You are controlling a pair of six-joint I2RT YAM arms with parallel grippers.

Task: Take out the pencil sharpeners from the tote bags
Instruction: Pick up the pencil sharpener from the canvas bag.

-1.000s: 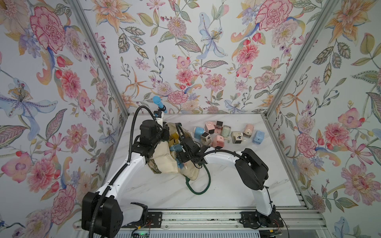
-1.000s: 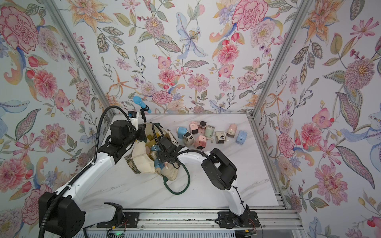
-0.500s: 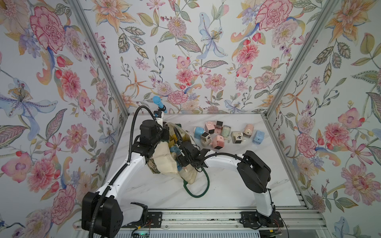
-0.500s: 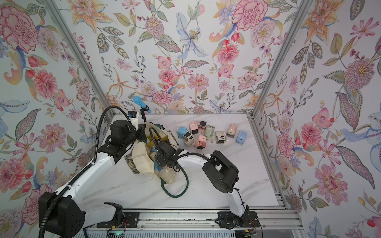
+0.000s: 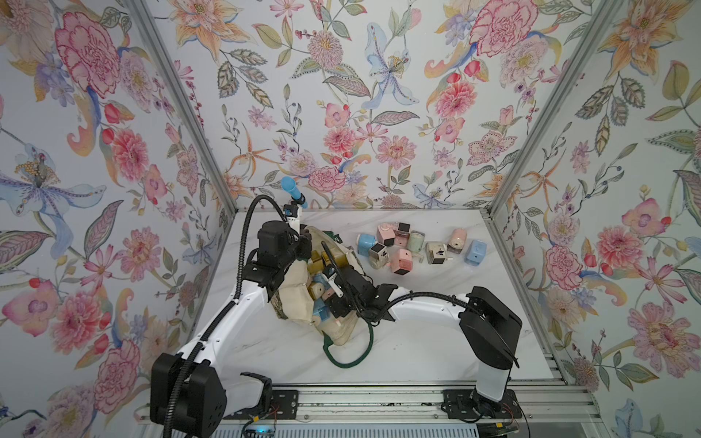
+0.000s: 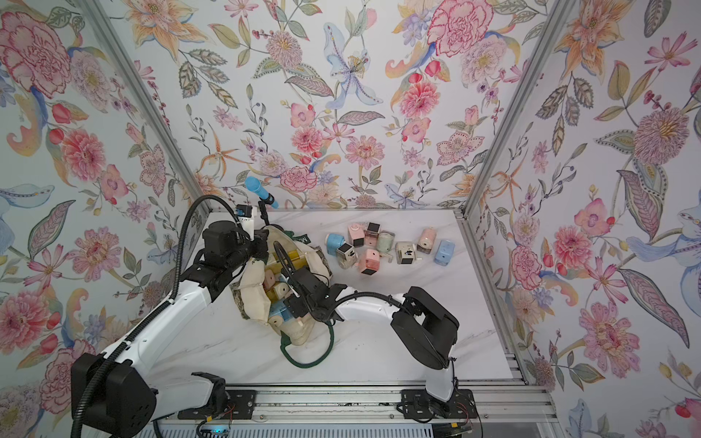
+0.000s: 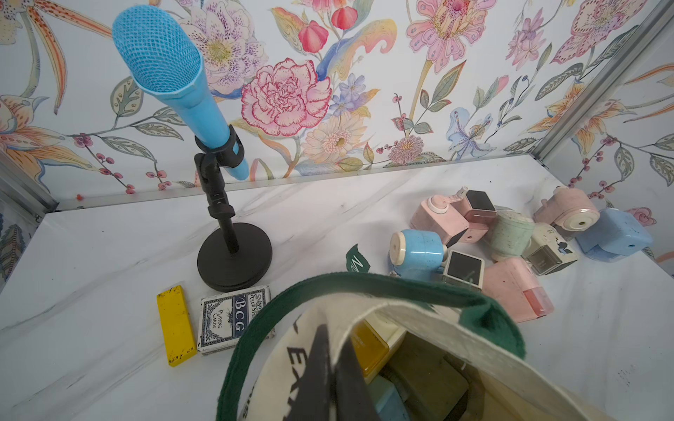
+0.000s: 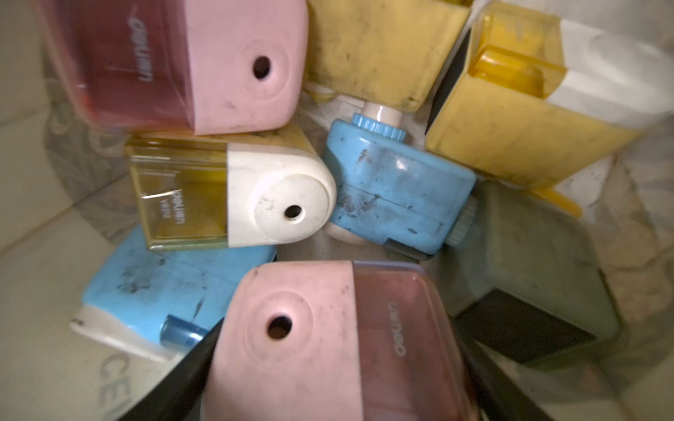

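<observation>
Both top views show the cream tote bag slumped open on the white marbled worktop, at about 9 o'clock from the worktop's middle. One dark green handle loops loose on the worktop at the bag's 6 o'clock.

The left fingers are pinched fully together on the bag's cream rim, just beside the other green handle, and hold that edge up at the bag's 11 o'clock side. The right arm reaches in from 3 o'clock, its end down inside the bag.

In the right wrist view the right fingers stand wide apart and sit against both sides of a pink sharpener, which fills the gap between them with its pencil hole facing the camera. Around it more pencil sharpeners lie jumbled in the bag, touching one another. They include a second pink one, two blue, a cream one with a clear yellow drawer, two yellow and a dull green one with a dark face.

Others lie out on the worktop in a loose cluster at 2 o'clock from the bag, in pink, blue, cream and pale green.

At 11 o'clock, near the back corner, a blue microphone tilts on a black stand. A yellow bar and a deck of cards lie side by side just beside its base.
</observation>
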